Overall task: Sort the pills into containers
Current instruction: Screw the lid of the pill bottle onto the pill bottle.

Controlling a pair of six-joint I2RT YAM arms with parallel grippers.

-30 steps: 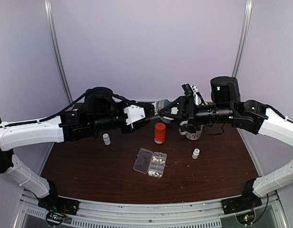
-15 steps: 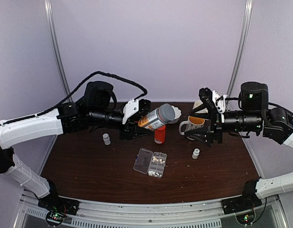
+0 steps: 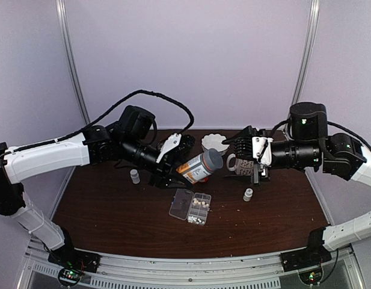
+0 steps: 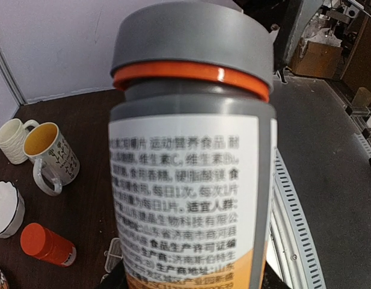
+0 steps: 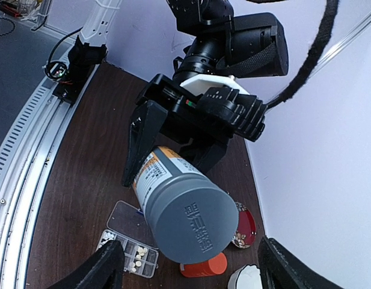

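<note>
A dark brown desk (image 3: pixel 113 223) stands inside pale lilac walls (image 3: pixel 185 60), with a metal rail (image 3: pixel 173 265) along its near edge. The left wrist view shows grey floor and a cardboard box (image 4: pixel 317 57) beyond it.

The left gripper (image 3: pixel 178 170) holds a big grey-capped bottle (image 3: pixel 200 167) in the air above the middle of the desk. The bottle is tilted, with its cap up and toward the right arm. The right gripper (image 3: pixel 250 158) faces that cap with its jaws wide, apart from it and holding nothing.

The bottle fills most of the left wrist view, and the fingers clamping it are cut off at the bottom edge. From above it hides the orange bottle (image 4: pixel 47 244), which the wrist views show standing upright. A mug (image 3: pixel 240 164) is partly behind the right gripper, and a white bowl (image 3: pixel 214 142) sits near the far edge.

The organizer (image 3: pixel 190 206) lies flat at mid-desk, a little toward the near edge. Its long axis runs roughly far to near, leaning slightly, and its clear lid is folded open on the left. Pills (image 3: pixel 201 203) sit in its cells on the right side, too small to count, and a few loose pills (image 3: pixel 195 221) lie just beside its near end. Two white bottles stand upright well apart — one (image 3: pixel 134 176) left of the organizer, one (image 3: pixel 248 194) right.
</note>
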